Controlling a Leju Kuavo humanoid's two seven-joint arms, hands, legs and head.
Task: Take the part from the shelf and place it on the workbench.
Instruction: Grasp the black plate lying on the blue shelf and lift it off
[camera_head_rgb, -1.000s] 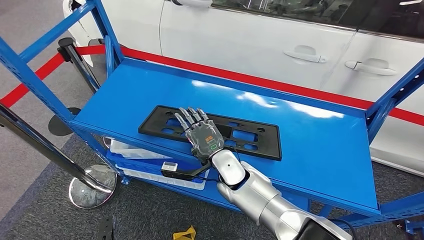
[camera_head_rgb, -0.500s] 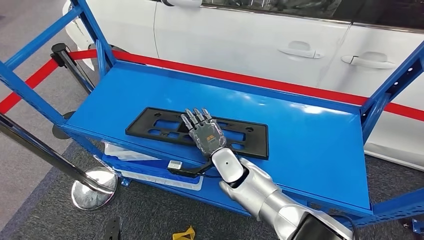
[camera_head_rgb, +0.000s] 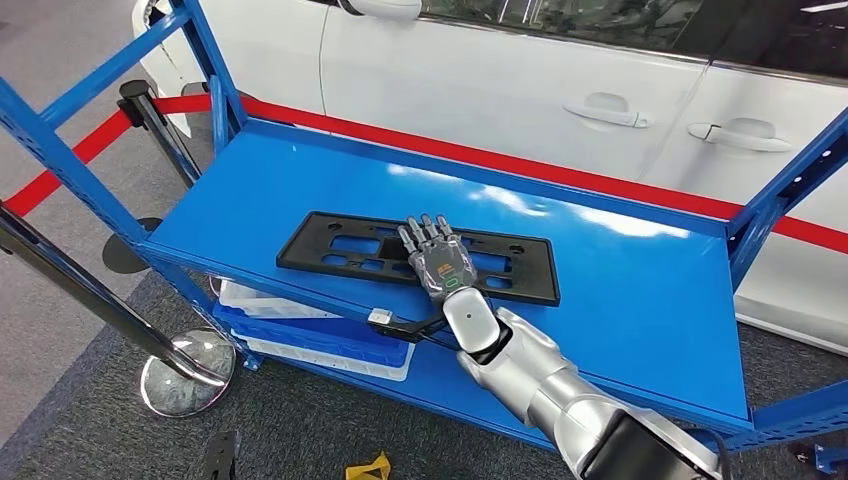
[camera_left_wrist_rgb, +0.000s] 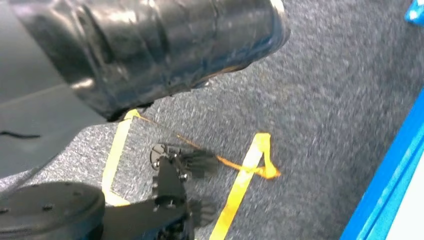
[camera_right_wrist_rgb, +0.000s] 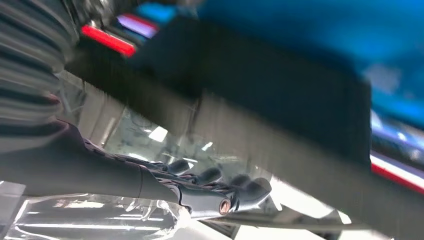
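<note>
Head view: the black part (camera_head_rgb: 420, 257) is seen lying flat on the blue shelf (camera_head_rgb: 640, 290), near its front edge. The right hand (camera_head_rgb: 438, 262) is laid palm-down on the part's middle, fingers extended; a grip cannot be told. Right wrist view: dark fingers (camera_right_wrist_rgb: 220, 186) are seen stretched beneath the blurred part (camera_right_wrist_rgb: 260, 95).

Right hand (camera_head_rgb: 441, 262) palm-down at the end of its outstretched silver arm, fingers (camera_head_rgb: 428, 235) extended together.
</note>
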